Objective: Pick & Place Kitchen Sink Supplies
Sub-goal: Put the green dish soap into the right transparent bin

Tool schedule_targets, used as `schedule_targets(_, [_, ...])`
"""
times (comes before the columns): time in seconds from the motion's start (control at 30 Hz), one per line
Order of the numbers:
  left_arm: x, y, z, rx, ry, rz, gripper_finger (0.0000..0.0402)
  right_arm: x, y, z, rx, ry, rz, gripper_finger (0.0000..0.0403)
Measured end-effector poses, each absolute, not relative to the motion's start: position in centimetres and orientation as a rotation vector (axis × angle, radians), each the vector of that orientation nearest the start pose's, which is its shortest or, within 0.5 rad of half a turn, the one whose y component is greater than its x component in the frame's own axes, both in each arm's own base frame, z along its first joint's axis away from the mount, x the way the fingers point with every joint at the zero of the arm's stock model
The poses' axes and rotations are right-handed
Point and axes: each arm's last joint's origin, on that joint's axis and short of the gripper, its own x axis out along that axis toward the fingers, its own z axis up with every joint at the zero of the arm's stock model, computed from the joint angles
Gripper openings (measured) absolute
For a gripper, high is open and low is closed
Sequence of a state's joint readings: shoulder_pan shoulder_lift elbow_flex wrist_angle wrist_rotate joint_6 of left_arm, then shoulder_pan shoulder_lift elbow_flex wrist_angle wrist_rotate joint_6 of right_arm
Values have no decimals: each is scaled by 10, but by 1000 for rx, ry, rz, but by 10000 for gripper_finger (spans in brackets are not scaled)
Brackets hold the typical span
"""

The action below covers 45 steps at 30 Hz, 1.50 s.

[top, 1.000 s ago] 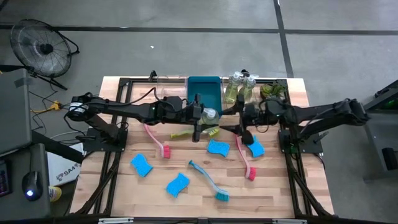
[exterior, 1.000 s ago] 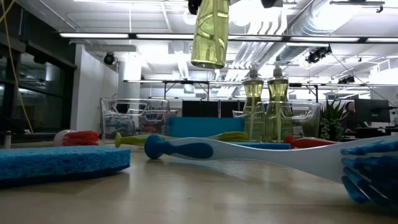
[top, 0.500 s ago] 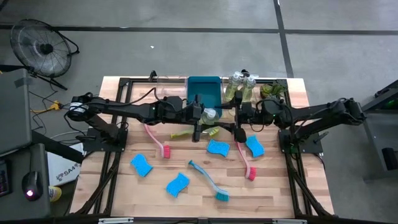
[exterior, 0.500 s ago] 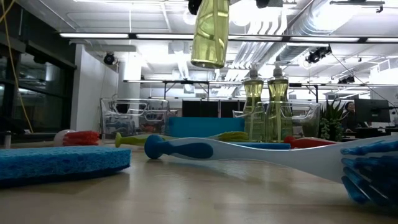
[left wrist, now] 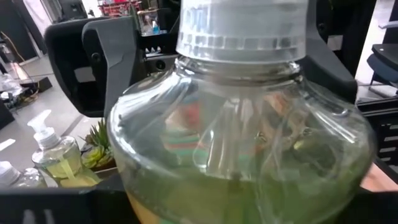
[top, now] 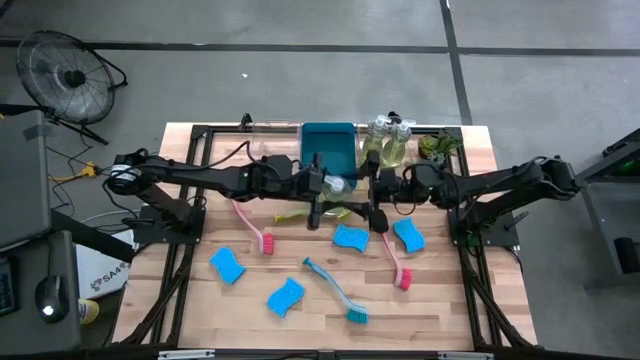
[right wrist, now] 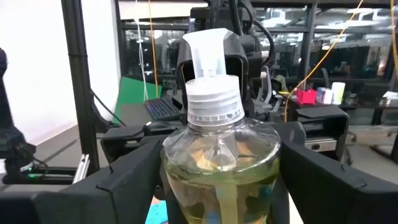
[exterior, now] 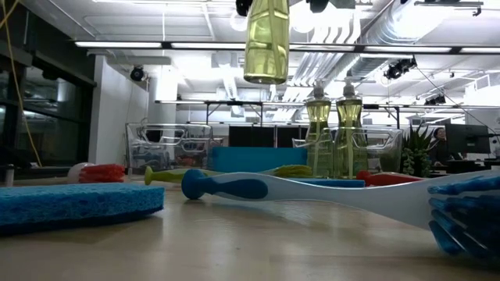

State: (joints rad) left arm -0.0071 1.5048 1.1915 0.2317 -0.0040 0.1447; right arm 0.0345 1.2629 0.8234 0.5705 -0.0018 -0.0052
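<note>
Two tools meet over the middle of the desk, and a handover looks to be in hand. The left tool is clamped on a small clear pump bottle of yellowish liquid, held upright and well clear of the desk top (the low view shows it hanging above everything else). The right tool has its fingers spread wide; in its wrist view they stand to either side of the bottle's body with a gap showing on both sides, so it is around the bottle but not yet gripping. From the left wrist view the bottle fills the space just ahead of that tool, with the other arm's dark fingers flanking it beyond.

My reading: the next move calls for the right tool to close on the body below the cap, and only then for the left to let go, or the bottle may drop.

Beyond the tools, two more pump bottles stand beside the blue bin. Below them lie four blue sponges and the pink, red, teal and yellow-green dish brushes.
</note>
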Motion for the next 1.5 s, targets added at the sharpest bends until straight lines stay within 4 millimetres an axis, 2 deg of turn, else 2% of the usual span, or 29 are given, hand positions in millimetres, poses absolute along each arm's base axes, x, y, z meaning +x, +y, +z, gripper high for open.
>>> schedule_targets(0.97, [352, -3, 342, 115, 68, -22, 200, 283, 1, 321, 60, -165, 54, 308])
schedule_targets(1.2, [351, -2, 339, 121, 92, -20, 200, 284, 0, 316, 118, -108, 19, 308])
schedule_targets(1.5, [352, -2, 338, 107, 93, -12, 200, 284, -1, 313, 80, -80, 38, 350])
